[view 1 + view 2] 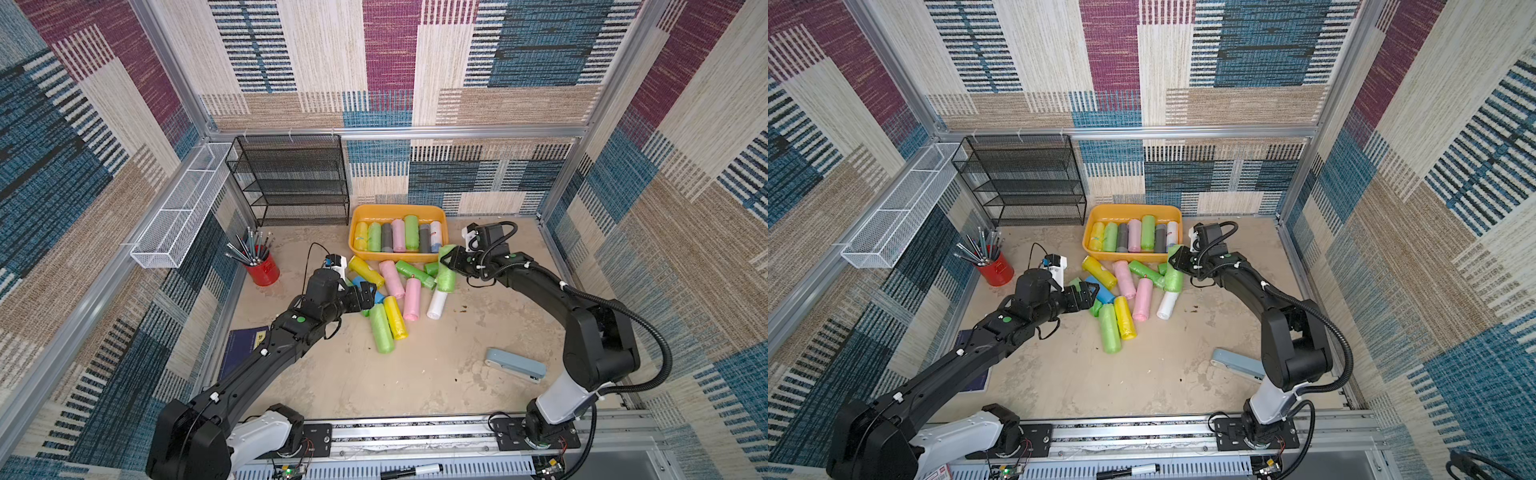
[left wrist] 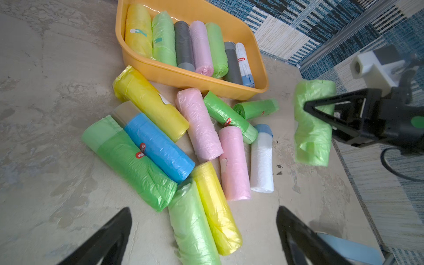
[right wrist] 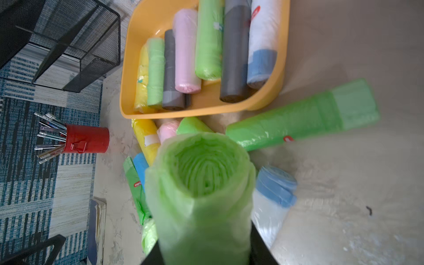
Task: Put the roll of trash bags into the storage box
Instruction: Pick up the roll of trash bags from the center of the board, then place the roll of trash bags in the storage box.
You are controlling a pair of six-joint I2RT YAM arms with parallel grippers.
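Seven rolls (image 1: pixel 399 235) lie side by side in the orange storage box (image 1: pixel 397 207) at the back of the desk (image 1: pixel 436 374). The right claw (image 1: pixel 446 262) grips a pale green roll (image 2: pixel 312 133) in the air, just beside the box's near corner. The left claw (image 1: pixel 365 291) gapes wide above loose rolls (image 1: pixel 392 316) on the desk.

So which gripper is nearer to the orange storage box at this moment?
Right. The right gripper, shut on a green roll, hangs just beside the storage box's near right corner. The left gripper stands open over the loose rolls, farther from the box.
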